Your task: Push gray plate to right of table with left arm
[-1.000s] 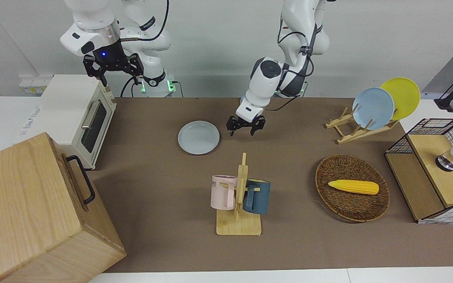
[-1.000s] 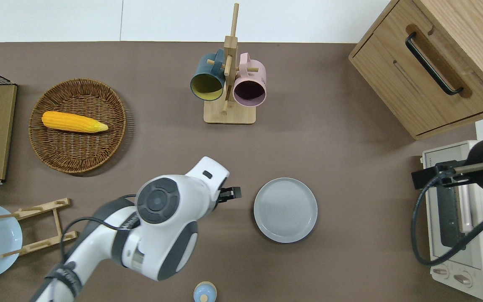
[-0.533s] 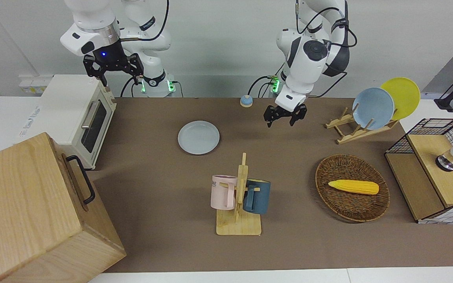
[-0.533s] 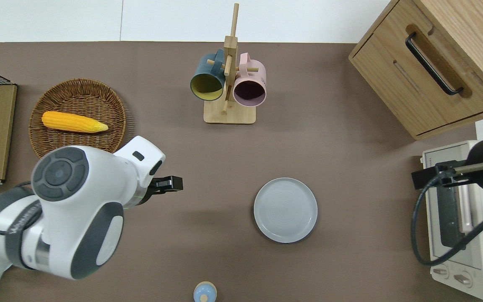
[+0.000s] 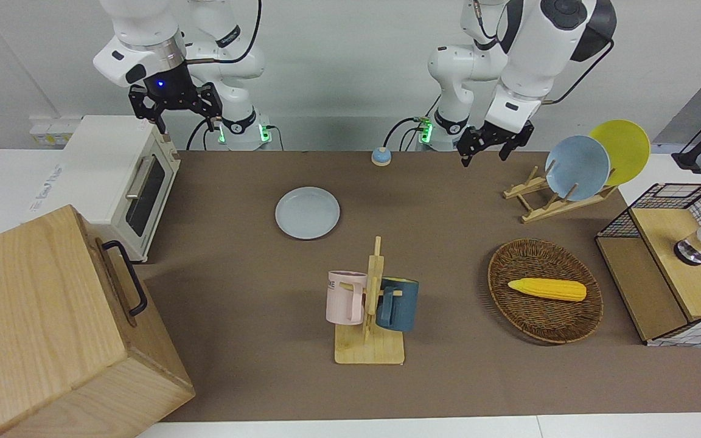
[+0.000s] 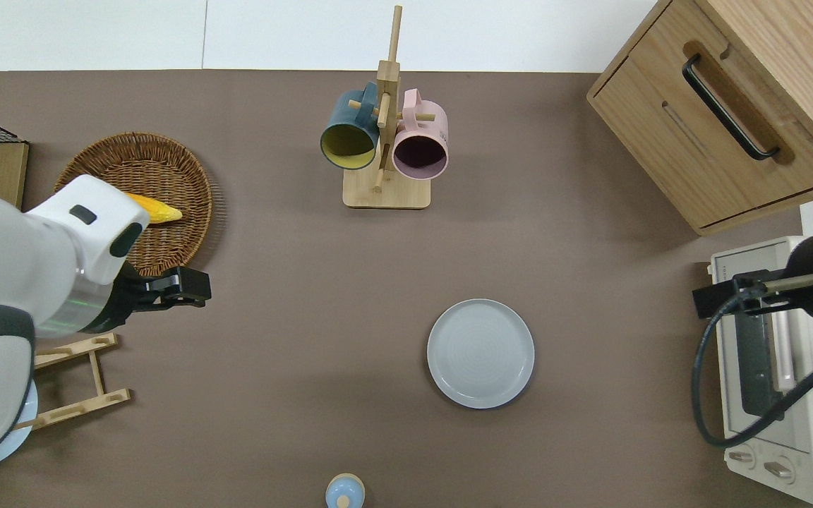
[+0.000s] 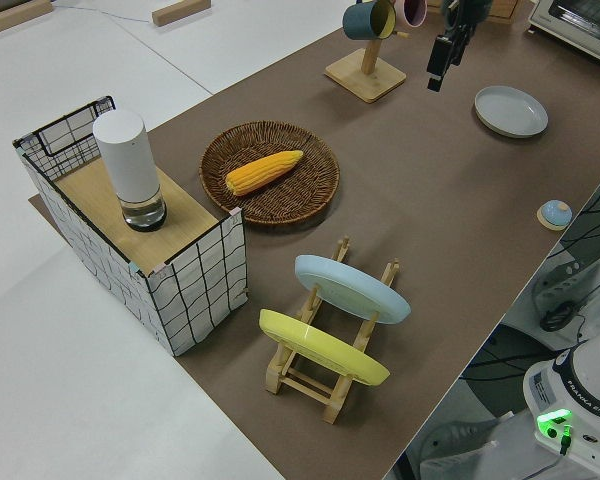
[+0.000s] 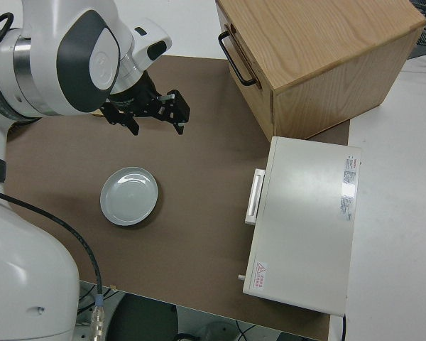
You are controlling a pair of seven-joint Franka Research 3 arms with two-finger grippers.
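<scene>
The gray plate (image 5: 307,212) lies flat on the brown table (image 5: 247,377), toward the right arm's end, and nothing touches it. It also shows in the overhead view (image 6: 480,353), the left side view (image 7: 511,110) and the right side view (image 8: 130,195). My left gripper (image 5: 485,149) is open and empty, raised in the air. In the overhead view the left gripper (image 6: 193,288) is over bare table beside the wicker basket's edge, well away from the plate. My right gripper (image 5: 175,117) is open, and its arm is parked.
A mug rack (image 5: 372,304) with a pink and a blue mug stands farther from the robots than the plate. A toaster oven (image 5: 125,176) and wooden cabinet (image 5: 52,328) fill the right arm's end. A wicker basket (image 5: 545,316) with corn, a dish rack (image 5: 545,204) and a wire crate (image 5: 673,261) fill the left arm's end.
My left arm has risen and swung away from beside the plate toward its own end of the table. The plate and the right arm have not moved.
</scene>
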